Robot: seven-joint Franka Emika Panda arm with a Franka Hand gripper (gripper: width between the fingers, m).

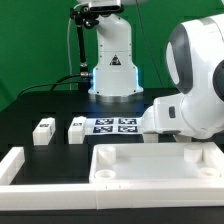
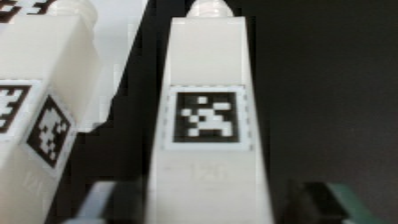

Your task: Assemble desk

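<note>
2 leg blocks (image 1: 42, 130) on black table (image 1: 30, 110), green wall (image 1: 30, 40) behind

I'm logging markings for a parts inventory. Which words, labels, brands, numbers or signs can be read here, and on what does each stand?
Words, brands, numbers: none readable in either view.
On the arm's base, a triangular sign: too small to read.
On the leg block in the wrist view, a square black-and-white tag: coded pattern, no letters.
On the marker board, similar square tags: patterns only, too small to make out.
</note>
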